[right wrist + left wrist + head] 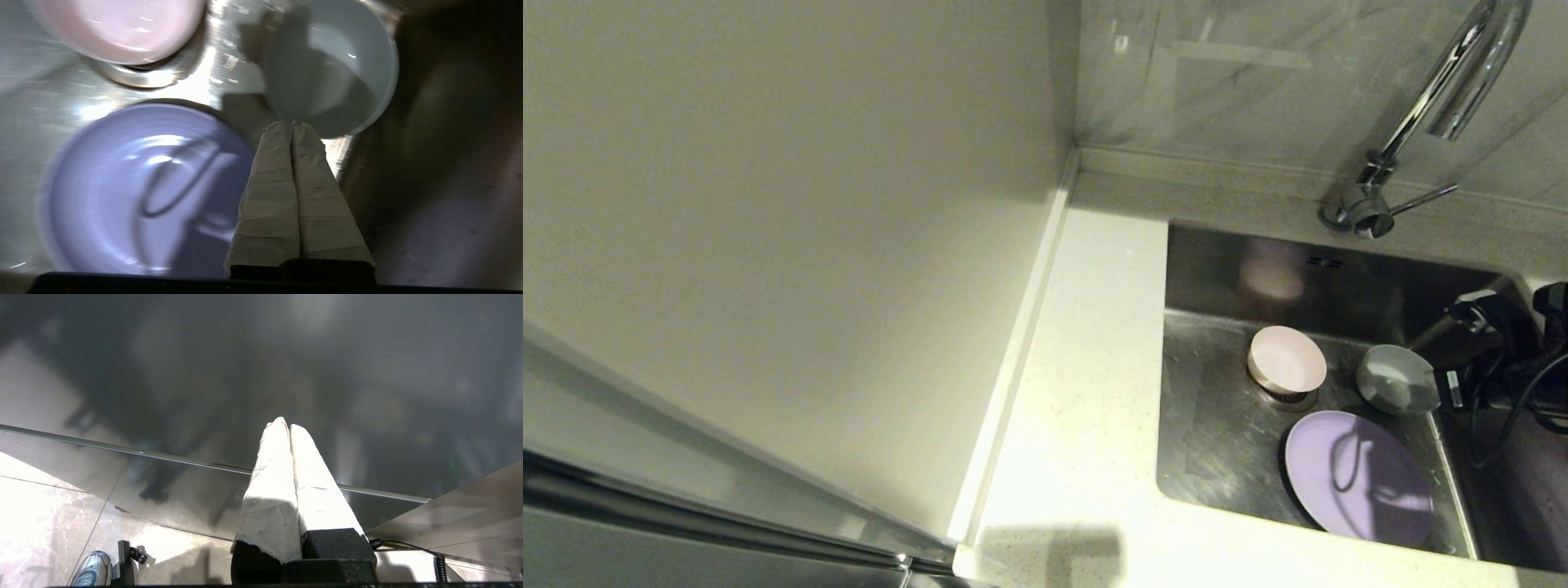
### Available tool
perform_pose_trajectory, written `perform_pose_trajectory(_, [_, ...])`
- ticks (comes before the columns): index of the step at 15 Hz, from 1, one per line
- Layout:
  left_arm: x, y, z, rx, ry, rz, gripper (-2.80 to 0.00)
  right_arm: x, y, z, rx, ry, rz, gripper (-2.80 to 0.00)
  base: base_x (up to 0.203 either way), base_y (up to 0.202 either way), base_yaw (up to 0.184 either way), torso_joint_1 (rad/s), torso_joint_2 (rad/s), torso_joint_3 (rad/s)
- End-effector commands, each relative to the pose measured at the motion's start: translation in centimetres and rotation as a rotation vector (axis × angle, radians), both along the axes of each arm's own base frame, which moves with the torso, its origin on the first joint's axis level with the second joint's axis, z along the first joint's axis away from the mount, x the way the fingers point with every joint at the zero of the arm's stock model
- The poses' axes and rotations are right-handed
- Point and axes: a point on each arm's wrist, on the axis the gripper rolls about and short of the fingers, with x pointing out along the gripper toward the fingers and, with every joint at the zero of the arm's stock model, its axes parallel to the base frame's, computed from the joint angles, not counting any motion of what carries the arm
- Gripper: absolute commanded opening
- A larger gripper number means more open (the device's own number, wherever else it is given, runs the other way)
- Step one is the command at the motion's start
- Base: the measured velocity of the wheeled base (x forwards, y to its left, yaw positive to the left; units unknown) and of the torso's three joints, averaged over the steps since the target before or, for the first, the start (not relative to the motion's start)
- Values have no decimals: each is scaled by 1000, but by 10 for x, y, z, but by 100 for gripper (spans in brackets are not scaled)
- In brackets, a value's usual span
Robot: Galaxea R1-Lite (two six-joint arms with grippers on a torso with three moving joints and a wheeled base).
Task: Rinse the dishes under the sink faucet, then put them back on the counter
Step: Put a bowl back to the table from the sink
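The right gripper [291, 123], its cloth-wrapped fingers pressed together, hangs over the brushed steel sink [1217, 441] holding a glossy lilac round plate [1357, 476], pale pink bowl [1287, 360] and blue-grey bowl [1396, 380].

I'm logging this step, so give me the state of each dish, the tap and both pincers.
pink bowl: in the sink, over the drain, tilted.
blue-grey bowl: in the sink, tilted.
purple plate: in the sink, leaning on its front wall.
faucet: no water visible.
right pincer: shut, empty, beside the blue-grey bowl's rim.
left pincer: shut, empty, away from the sink.
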Motion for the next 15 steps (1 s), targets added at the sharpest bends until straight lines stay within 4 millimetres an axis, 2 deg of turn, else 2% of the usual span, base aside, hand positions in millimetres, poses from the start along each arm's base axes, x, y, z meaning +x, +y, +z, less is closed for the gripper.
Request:
perform_pose_trajectory(1, [0,0,-1,-1,2,-1,-280,7,-1,-8,-85,54,-65,-280,0,0,0,0,0,0])
perform_pose_trajectory(5, [0,0,0,-1,1,1,-280,4,6,-4,-57,63,-15,-280,0,0,0,0,0,0])
perform_pose_trajectory(7, [0,0,-1,-1,2,1,-280,-2,11,3,115,59,43,-280,0,0,0,0,0,0])
perform_pose_trajectory(10, [0,0,-1,-1,2,1,-280,-6,15,29,378,85,71,-280,0,0,0,0,0,0])
perform_pose_trajectory(12, [0,0,-1,-1,2,1,-280,-3,14,47,530,82,37,-280,0,0,0,0,0,0])
perform_pose_trajectory(15, [0,0,-1,-1,2,-1,-280,6,11,56,665,66,-45,-280,0,0,0,0,0,0])
